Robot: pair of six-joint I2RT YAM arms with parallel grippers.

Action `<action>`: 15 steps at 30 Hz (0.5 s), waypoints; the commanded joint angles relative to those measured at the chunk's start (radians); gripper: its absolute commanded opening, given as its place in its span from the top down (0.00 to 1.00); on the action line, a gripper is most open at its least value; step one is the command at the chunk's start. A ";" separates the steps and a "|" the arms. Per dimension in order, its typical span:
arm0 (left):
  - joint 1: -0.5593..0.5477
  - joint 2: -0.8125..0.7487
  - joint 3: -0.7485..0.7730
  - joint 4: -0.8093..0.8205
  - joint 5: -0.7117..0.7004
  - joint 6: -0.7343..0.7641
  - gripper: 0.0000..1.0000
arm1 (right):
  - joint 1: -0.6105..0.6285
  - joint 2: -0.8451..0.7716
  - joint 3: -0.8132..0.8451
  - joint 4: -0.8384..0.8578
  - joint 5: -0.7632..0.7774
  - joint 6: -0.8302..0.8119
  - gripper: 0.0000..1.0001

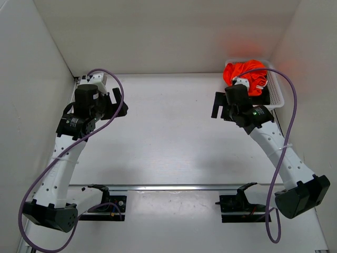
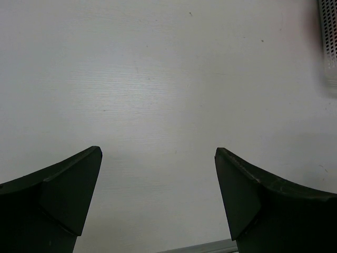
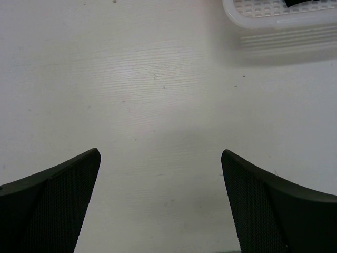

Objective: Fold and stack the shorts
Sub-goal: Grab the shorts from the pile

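**Shorts**: one crumpled heap of bright orange-red fabric at the upper right of the overhead view. Whether it is one garment or several cannot be told. It is unfolded, lies in a basket and is piled above the rim.

**Basket**: one, white perforated plastic, in the far right corner of the surface beside the right wall. One corner shows at the top right of the right wrist view. A blurred strip of it shows at the right edge of the left wrist view.

**Surface**: one, white and faintly grained.

**Walls**: three white panels, at left, back and right.

**Rail**: one, metal, running across the lower part of the overhead view.

**Cables**: two, purple, one looped along each arm.

**Right arm**: rises from the lower right and leans up and to the left. Its wrist overlaps the basket's near left edge and hides the lower part of the shorts from above.

**Right pincer**: just left of the basket, pointing toward frame centre, released. In its wrist view the dark fingers stand wide apart with only the surface between them.

**Left arm**: rises from the lower left.

**Left pincer**: at the upper left, well apart from the basket, released. Its fingers are spread over the surface.
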 commanded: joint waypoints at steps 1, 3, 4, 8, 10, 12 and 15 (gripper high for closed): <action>0.001 -0.015 -0.008 0.000 0.042 0.008 0.00 | -0.024 0.012 0.001 -0.011 0.031 -0.001 0.00; 0.001 -0.004 -0.008 -0.011 0.068 0.008 0.00 | -0.058 0.040 0.028 0.004 0.032 -0.014 0.00; 0.001 -0.004 -0.008 -0.020 0.079 0.017 0.00 | -0.111 0.076 0.048 0.004 -0.002 -0.015 0.00; 0.001 -0.004 -0.008 -0.020 0.079 0.046 0.00 | -0.288 0.262 0.267 -0.056 -0.119 0.019 0.06; 0.001 0.005 -0.008 -0.020 0.079 0.059 0.00 | -0.372 0.395 0.367 -0.066 -0.191 0.054 0.06; 0.001 0.016 0.015 -0.029 0.048 0.068 0.00 | -0.438 0.522 0.503 -0.066 -0.253 0.080 0.02; 0.001 0.060 0.055 -0.029 0.039 0.068 0.00 | -0.486 0.653 0.640 -0.047 -0.340 0.128 0.00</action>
